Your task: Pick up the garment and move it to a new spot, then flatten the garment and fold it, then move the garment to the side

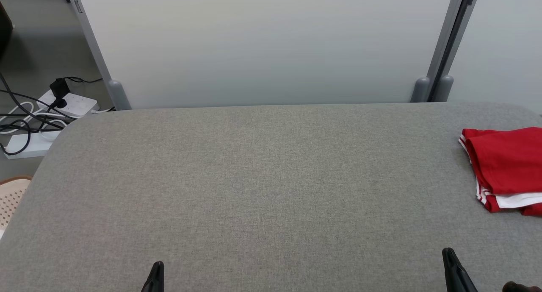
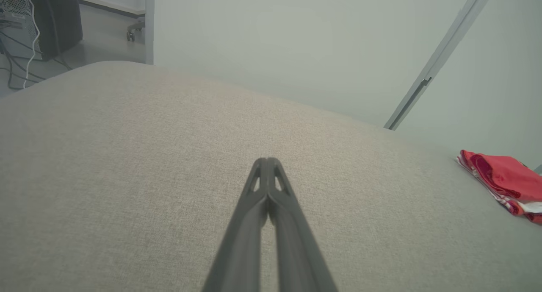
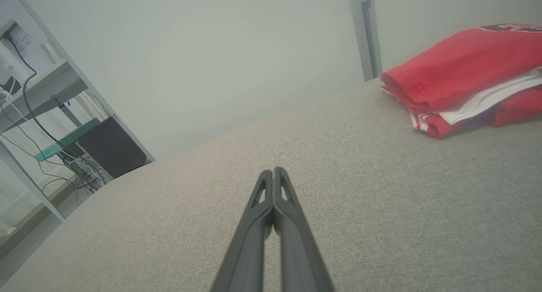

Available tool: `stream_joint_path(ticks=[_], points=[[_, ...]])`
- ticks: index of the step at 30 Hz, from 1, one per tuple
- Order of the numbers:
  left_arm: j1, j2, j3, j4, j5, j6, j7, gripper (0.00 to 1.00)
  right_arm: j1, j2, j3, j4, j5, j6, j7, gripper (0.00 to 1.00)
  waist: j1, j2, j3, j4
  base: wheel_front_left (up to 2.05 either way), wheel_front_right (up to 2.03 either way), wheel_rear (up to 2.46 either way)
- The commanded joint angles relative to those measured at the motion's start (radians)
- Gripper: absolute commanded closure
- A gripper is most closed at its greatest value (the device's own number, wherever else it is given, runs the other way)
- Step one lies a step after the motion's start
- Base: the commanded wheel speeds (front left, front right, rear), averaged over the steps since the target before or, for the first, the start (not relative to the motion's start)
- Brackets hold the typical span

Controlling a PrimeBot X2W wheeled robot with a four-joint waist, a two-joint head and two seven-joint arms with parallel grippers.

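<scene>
Folded red garment (image 1: 504, 169) at the right edge of a grey tabletop (image 1: 271, 190).
Head view: soft red cloth with white stripes and a white layer lies on coarse woven fabric with rounded corners. The left pincer (image 1: 156, 265) and right pincer (image 1: 448, 253) show as dark tapered tips at the bottom. Left wrist view: slim fingers closed tip to tip, empty, garment far right. Right wrist view: fingers closed likewise, empty, garment upper right.
</scene>
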Motion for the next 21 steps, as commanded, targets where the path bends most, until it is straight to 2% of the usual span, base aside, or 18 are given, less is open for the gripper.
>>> stream_joint_path(ticks=[1, 21], points=[[-0.056, 0.006, 0.016, -0.02, -0.034, -0.009, 0.003, 1.0, -0.04, -0.014, -0.007, -0.016, 0.031, 0.001, 0.006, 1.0, -0.0002, -0.0001, 0.001, 0.0, 0.0, 0.0, 0.0], [-0.111, 0.011, 0.043, 0.004, -0.267, -0.026, 0.058, 1.0, -0.092, -0.021, -0.024, 0.011, 0.256, 0.001, 0.057, 1.0, -0.0002, -0.0001, 0.015, -0.002, 0.0, 0.0, 0.0]])
